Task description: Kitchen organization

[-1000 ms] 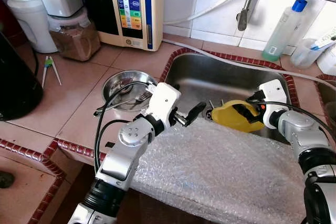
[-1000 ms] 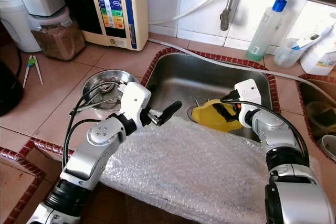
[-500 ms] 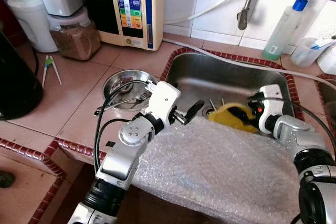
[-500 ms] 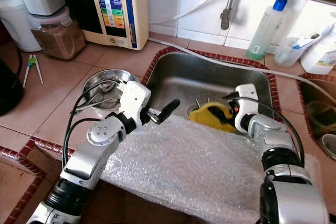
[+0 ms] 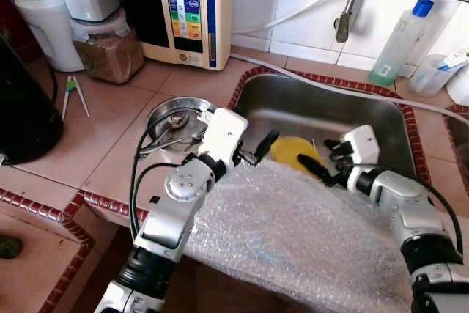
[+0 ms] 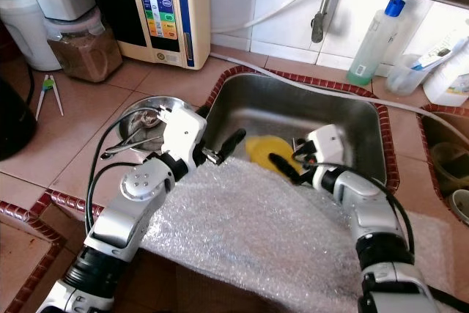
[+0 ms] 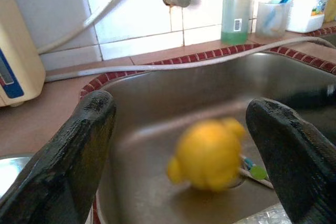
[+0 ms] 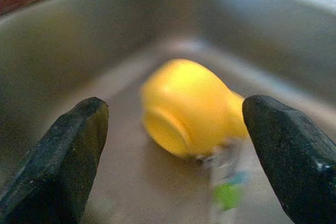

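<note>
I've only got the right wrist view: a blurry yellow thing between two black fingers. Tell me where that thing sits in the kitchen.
Observer: The yellow cup lies on its side on the bottom of the steel sink, near the drain.
Operator: Report the other arm.
Observer: The left gripper hovers open at the sink's near left edge, fingers pointed toward the cup, not touching it.
Operator: Give me the right gripper's own position.
Observer: The right gripper is open beside the cup, over the far edge of a bubble wrap sheet that covers the counter in front of the sink.
Operator: Name what's left of the sink.
Observer: A steel bowl with utensils in it stands on the tiled counter.
</note>
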Motion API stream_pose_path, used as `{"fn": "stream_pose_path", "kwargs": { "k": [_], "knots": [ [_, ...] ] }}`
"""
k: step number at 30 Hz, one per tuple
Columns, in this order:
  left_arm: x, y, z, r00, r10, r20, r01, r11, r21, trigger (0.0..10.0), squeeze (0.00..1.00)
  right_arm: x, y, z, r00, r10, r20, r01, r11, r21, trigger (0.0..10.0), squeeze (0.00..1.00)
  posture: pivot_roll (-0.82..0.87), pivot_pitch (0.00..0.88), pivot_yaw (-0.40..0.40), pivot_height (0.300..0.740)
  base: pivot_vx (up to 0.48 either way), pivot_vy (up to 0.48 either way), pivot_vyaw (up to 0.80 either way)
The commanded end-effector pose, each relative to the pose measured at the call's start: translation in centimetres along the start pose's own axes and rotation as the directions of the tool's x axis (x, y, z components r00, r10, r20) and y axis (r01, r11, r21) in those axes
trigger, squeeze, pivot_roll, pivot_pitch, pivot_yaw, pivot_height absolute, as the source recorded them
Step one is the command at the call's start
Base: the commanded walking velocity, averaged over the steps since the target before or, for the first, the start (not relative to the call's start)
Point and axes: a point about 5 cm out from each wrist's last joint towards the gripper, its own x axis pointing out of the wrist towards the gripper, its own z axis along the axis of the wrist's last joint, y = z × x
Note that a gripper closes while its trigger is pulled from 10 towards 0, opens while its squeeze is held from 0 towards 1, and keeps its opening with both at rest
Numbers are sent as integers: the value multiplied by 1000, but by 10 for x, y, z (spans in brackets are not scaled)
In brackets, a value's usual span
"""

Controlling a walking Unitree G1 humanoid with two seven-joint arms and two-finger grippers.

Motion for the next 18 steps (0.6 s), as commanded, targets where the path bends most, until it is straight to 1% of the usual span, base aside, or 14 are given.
{"fn": "stream_pose_path", "kwargs": {
  "k": [1,3,4,6,7,8,9,10,12,13,14,16,17,18],
  "knots": [
    [0,2,-1,1000,10,-5,-10,1000,13,10000,1000,-1,-10,13,996,-73,59,73,997,3,10000,1000,-18,98,-26,740,0,0,0],
    [0,2,-1,1000,18,-9,-17,1000,26,10000,1000,0,-5,12,1000,-2,23,2,1000,1,10000,1000,-17,97,-27,740,0,0,0],
    [0,2,-1,1000,19,-8,-19,999,26,10000,953,1,-2,14,1000,26,17,-26,1000,-18,10000,0,-17,95,-28,740,0,0,0],
    [1,2,-1,1000,19,-7,-19,1000,25,10000,953,1,-2,15,1000,21,22,-20,1000,-19,10000,0,-17,95,-28,740,0,0,0],
    [1,2,-1,1000,29,-5,-29,999,22,10000,949,1,-1,18,999,16,45,-15,1000,-27,10000,0,-16,94,-28,740,0,0,0],
    [1,3,0,999,43,-2,-43,999,21,10000,922,1,-1,19,998,8,56,-6,999,-33,10000,0,-17,94,-27,740,0,0,0],
    [1,7,1,997,81,4,-81,996,22,10000,922,1,-1,23,996,-22,81,26,998,-49,10000,0,-17,94,-26,740,0,0,0],
    [1,12,2,992,128,16,-129,992,17,10000,765,2,0,27,993,-36,115,42,998,-46,10000,0,-18,94,-26,740,0,0,0],
    [1,18,4,983,180,29,-181,983,9,10000,765,2,2,32,987,-49,154,56,998,-39,10000,0,-21,94,-25,740,0,0,0],
    [1,24,6,974,225,37,-225,974,7,10000,518,3,6,36,982,-50,181,58,998,-34,10000,0,-21,94,-25,740,0,0,0],
    [0,33,8,953,299,46,-299,954,5,10000,0,4,13,42,976,-44,213,52,998,-32,10000,0,-24,95,-24,740,0,0,0],
    [-1,45,10,919,390,54,-390,921,-11,10000,0,6,25,51,965,-27,259,35,999,-25,10000,0,-24,94,-23,740,0,0,0],
    [-1,45,10,919,390,54,-390,921,-11,10000,0,6,25,51,965,-27,259,35,999,-25,10000,0,-24,94,-23,740,0,0,0],
    [-4,54,11,891,451,45,-450,893,-31,10000,0,8,36,56,959,7,283,4,999,-36,10000,0,-23,93,-21,740,0,0,0]
  ]
}}
